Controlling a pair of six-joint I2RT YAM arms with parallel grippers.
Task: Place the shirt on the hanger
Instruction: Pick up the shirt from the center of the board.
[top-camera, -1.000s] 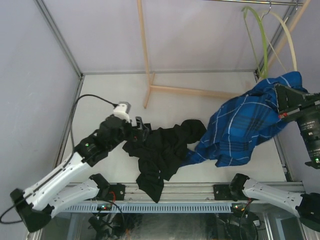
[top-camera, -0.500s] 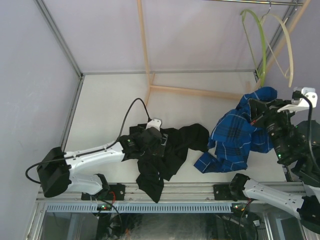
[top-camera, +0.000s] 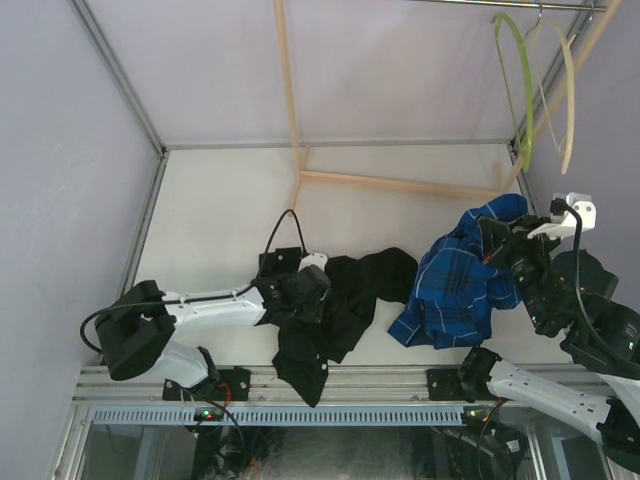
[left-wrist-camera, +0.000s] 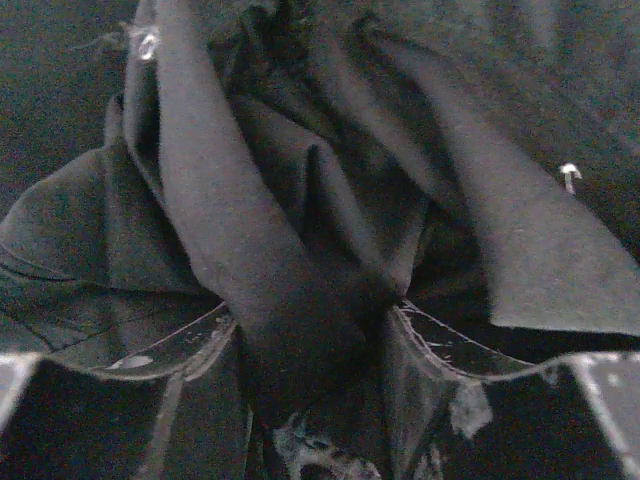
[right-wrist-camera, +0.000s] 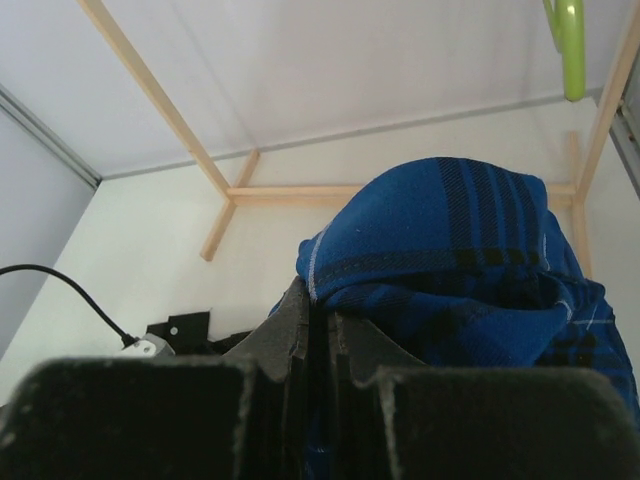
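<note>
White worktop (top-camera: 220, 200) | my left gripper (left-wrist-camera: 310, 322) clamps black garment (top-camera: 350, 285), front-centre | my right gripper (right-wrist-camera: 318, 328) clamps shirt (top-camera: 460, 290), right edge

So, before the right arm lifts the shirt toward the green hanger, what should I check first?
1. Right gripper shut on shirt: ok.
2. Hanger hangs free, nothing on it: ok.
3. Left gripper clear of black garment: not ok, a fold sits between its jaws.
4. Shirt apart from black garment: cannot tell, edges look close.
5. Shirt spread enough to thread: not ok, it is bunched.
</note>
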